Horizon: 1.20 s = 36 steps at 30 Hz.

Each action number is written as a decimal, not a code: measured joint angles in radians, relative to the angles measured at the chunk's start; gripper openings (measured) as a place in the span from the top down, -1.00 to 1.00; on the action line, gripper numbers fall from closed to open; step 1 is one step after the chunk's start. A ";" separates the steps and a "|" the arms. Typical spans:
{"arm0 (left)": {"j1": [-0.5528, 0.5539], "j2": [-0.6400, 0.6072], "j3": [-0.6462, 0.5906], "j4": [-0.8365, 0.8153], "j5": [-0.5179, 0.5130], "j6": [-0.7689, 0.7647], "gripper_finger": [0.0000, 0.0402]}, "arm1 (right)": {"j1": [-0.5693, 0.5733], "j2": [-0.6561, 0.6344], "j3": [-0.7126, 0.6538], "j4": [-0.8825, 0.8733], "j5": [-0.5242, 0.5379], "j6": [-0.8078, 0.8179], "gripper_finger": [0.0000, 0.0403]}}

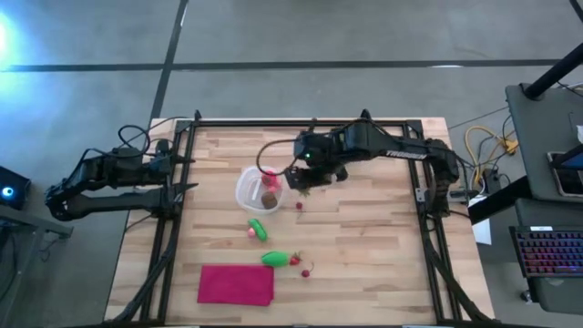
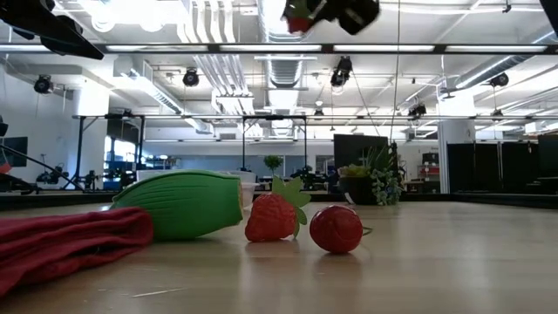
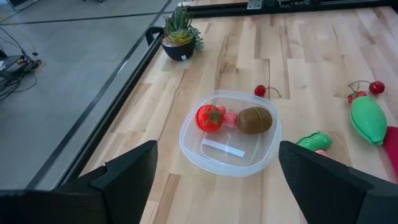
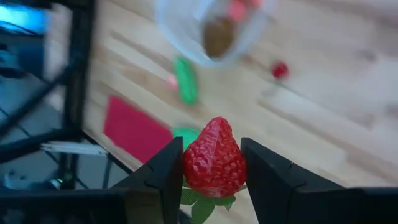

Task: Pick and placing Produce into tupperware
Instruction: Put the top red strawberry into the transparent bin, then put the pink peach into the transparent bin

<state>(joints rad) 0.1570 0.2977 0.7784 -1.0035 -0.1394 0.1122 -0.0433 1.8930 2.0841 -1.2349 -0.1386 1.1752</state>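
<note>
The right gripper (image 4: 212, 163) is clamped on a strawberry (image 4: 213, 158), held above the table just beside the tupperware (image 1: 246, 196). That clear container already holds a red tomato-like ball (image 3: 210, 117), a brown kiwi (image 3: 254, 120) and what looks like a small pink piece. Farther off lie green pieces (image 1: 260, 230), a cherry (image 1: 300, 206) and the magenta cloth (image 1: 236, 284). The left gripper (image 3: 214, 171) waits at the table's left edge, fingers wide apart.

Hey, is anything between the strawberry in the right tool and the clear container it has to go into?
Nothing visible blocks it. The right tool holds the strawberry in the air beside the tupperware, whose open top already has a tomato and a kiwi inside, with bare floor left. The left tool waits at the table's left edge.
</note>
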 joint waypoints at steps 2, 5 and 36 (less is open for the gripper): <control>0.000 0.000 0.000 -0.001 0.000 0.000 -0.59 | -0.003 0.042 0.073 -0.001 0.024 -0.040 0.31; 0.000 0.000 0.000 -0.001 0.000 0.000 -0.59 | -0.020 0.129 0.181 0.002 0.024 -0.126 0.30; 0.000 0.000 0.000 0.000 0.000 0.000 -0.59 | -0.079 0.545 0.252 0.389 -0.006 -0.543 -0.24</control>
<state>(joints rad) 0.1569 0.2977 0.7785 -1.0039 -0.1393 0.1123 -0.1221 2.4383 2.3361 -0.8454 -0.1444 0.6322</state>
